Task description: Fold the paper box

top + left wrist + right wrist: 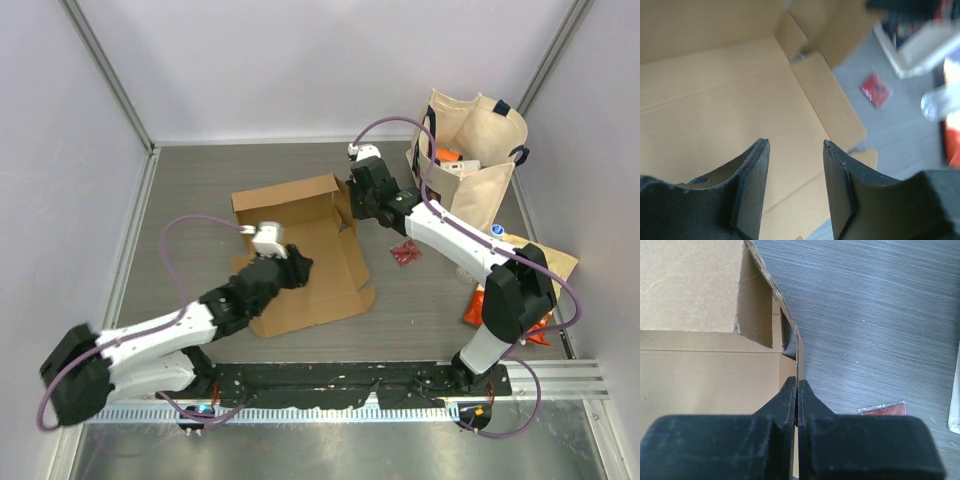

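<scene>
The left gripper [296, 268] hovered, fingers apart, over the brown cardboard box [325, 290], which lay mid-table [200, 200] with its back wall raised and its front flaps flat. The right gripper [347, 208] met its right wall. From the left wrist, the parted fingers framed smooth, creased board. From the right wrist, the fingers were pinched together on the thin, rough-cut side wall. Raising that wall appeared to be in hand. Next it likely needed standing upright while the left gripper steadied the base.
</scene>
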Controlling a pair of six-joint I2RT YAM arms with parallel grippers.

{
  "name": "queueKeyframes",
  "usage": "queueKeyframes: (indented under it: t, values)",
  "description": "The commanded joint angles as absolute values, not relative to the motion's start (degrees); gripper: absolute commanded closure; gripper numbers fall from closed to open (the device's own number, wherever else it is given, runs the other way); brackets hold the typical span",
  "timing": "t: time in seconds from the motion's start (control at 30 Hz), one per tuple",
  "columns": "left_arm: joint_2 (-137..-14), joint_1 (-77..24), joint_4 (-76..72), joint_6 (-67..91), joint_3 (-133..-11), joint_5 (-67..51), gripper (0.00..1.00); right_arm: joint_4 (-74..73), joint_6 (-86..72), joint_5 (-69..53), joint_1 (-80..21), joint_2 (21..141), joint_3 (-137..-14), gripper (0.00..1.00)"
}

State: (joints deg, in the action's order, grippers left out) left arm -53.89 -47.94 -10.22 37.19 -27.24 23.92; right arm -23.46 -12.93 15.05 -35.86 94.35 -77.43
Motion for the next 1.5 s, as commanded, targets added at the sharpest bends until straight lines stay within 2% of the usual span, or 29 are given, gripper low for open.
queueKeyframes:
  t: [0.0,0.03,0.23,0.5,0.63,0.9,1.13,1.17,1.23,1.27,1.3,1.4,1.47]
  values:
    - [-67.5,-57.6,-21.0,32.4,-33.5,28.7,0.55,-20.9,-16.2,13.2,-35.3,90.4,-77.3,0.99]
    - [-72.5,-58.1,-22.3,32.5,-34.6,28.0,0.63,-20.9,-16.3,13.0,-35.3,90.3,-77.3,0.99]
    - [-90.4,-59.2,-35.3,34.5,-40.5,26.5,0.82,-20.8,-17.5,11.6,-35.0,89.9,-77.7,0.99]
    - [-104.3,-59.2,-43.2,37.6,-45.7,29.3,0.87,-20.9,-20.0,10.0,-34.9,89.3,-77.3,0.99]
    - [-108.3,-58.2,-41.5,42.4,-47.8,31.7,1.00,-20.9,-19.3,10.7,-34.9,88.8,-76.8,0.99]
    - [-110.9,-54.8,-39.9,52.7,-46.0,27.5,1.00,-22.1,-11.5,14.9,-34.9,89.2,-79.5,0.99]
    - [-111.9,-54.6,-37.1,50.3,-48.4,24.3,1.00,-21.1,-6.0,15.3,-34.8,90.5,-80.2,0.99]
    - [-111.7,-54.7,-39.3,48.5,-48.5,23.0,0.99,-21.2,-6.8,15.1,-34.7,90.5,-79.9,0.99]
    - [-110.6,-55.2,-40.9,44.6,-48.0,22.1,0.88,-21.3,-8.6,14.6,-34.5,90.7,-79.3,0.99]
    - [-109.0,-55.8,-42.5,43.2,-47.6,22.9,0.80,-21.3,-10.8,14.4,-34.4,90.7,-78.6,0.99]
    - [-108.2,-56.1,-43.1,42.2,-47.2,24.0,0.67,-21.3,-12.1,14.4,-34.0,90.8,-78.3,0.99]
    - [-107.7,-56.1,-45.7,39.4,-47.2,25.7,0.55,-20.9,-13.5,12.7,-33.6,91.5,-78.0,0.99]
    - [-109.0,-56.0,-46.5,39.8,-48.9,26.6,0.53,-21.0,-12.5,12.7,-33.6,92.4,-78.7,0.99]
